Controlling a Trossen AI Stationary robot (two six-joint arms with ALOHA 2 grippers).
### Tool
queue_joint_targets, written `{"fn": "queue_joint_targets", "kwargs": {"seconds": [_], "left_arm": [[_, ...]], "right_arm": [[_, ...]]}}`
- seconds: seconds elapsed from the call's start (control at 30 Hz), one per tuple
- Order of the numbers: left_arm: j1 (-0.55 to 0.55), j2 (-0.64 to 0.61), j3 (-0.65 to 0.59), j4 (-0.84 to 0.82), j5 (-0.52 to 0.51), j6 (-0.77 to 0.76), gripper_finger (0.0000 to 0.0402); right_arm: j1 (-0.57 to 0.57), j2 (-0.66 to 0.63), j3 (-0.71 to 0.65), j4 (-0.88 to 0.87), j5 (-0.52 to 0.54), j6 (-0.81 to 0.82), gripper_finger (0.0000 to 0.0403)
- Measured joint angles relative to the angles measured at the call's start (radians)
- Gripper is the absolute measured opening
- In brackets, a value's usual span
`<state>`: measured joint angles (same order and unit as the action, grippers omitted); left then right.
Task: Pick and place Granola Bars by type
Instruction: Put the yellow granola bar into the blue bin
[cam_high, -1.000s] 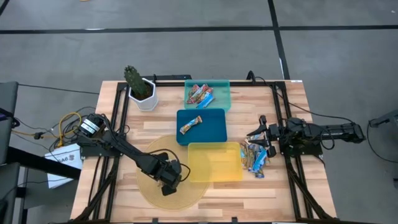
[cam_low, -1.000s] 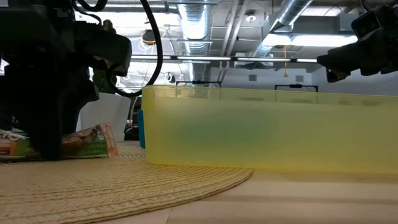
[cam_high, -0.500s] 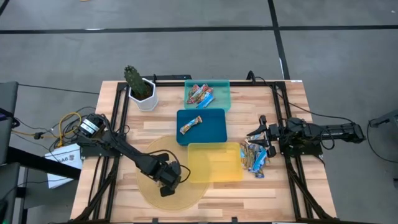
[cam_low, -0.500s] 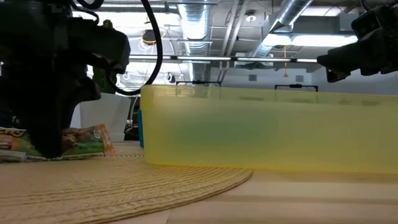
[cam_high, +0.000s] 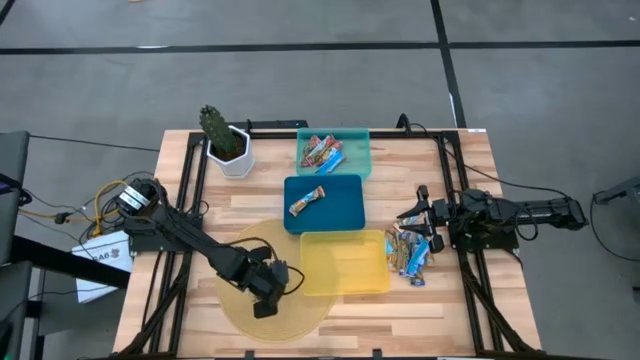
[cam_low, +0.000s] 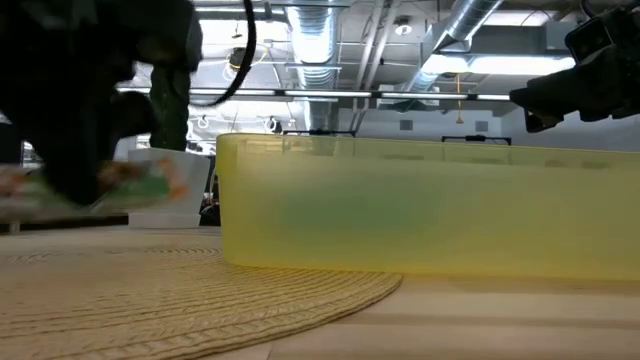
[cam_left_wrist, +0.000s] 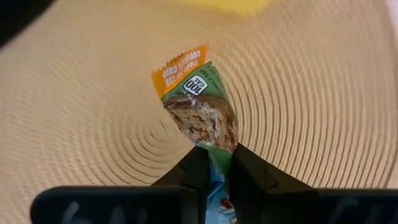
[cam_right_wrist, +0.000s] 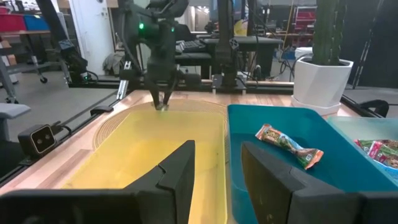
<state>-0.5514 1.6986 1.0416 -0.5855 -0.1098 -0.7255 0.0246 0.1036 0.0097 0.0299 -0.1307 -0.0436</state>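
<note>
My left gripper (cam_high: 262, 305) is over the round woven mat (cam_high: 235, 290) at the table's near left, shut on a green-and-orange granola bar (cam_left_wrist: 199, 109). In the low view the bar (cam_low: 135, 185) hangs above the mat. My right gripper (cam_high: 415, 215) waits open at the table's right side, level, with nothing between its fingers (cam_right_wrist: 180, 171). More granola bars lie in a pile (cam_high: 410, 250) on the table to the right of the yellow tray (cam_high: 345, 285). One bar (cam_high: 307, 200) lies in the blue tray (cam_high: 345, 215), and several lie in the teal tray (cam_high: 358, 150). My left gripper pinches the granola bar between its two fingers (cam_left_wrist: 249, 177), about at the bar's middle (cam_left_wrist: 214, 142), and the fingers lie across it. They come from above, slanting steeply down. The orange crimped end (cam_left_wrist: 180, 62) sticks out past the fingertips. The bar is clear of the mat, roughly level.
A cactus in a white pot (cam_high: 225, 145) stands at the far left. The three trays sit in a row from the far edge toward the near edge at the table's middle. Black frame rails (cam_high: 190, 200) run along both sides.
My left gripper has risen from the woven mat with the granola bar. The bar lay flat on the mat a second ago and now hangs clear above it.
</note>
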Motion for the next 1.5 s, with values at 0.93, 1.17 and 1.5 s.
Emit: {"fn": "queue_joint_targets", "kwargs": {"seconds": [0.93, 1.17, 1.5], "left_arm": [[0.002, -0.348, 0.000, 0.155, -0.452, 0.207, 0.0043], [0.005, -0.347, 0.000, 0.154, -0.453, 0.207, 0.0043], [0.122, -0.341, 0.000, 0.149, -0.453, 0.259, 0.0043]], "right_arm": [[0.000, 0.000, 0.000, 0.000, 0.000, 0.000, 0.0124], [0.000, 0.000, 0.000, 0.000, 0.000, 0.000, 0.0124], [0.000, 0.000, 0.000, 0.000, 0.000, 0.000, 0.0124]]}}
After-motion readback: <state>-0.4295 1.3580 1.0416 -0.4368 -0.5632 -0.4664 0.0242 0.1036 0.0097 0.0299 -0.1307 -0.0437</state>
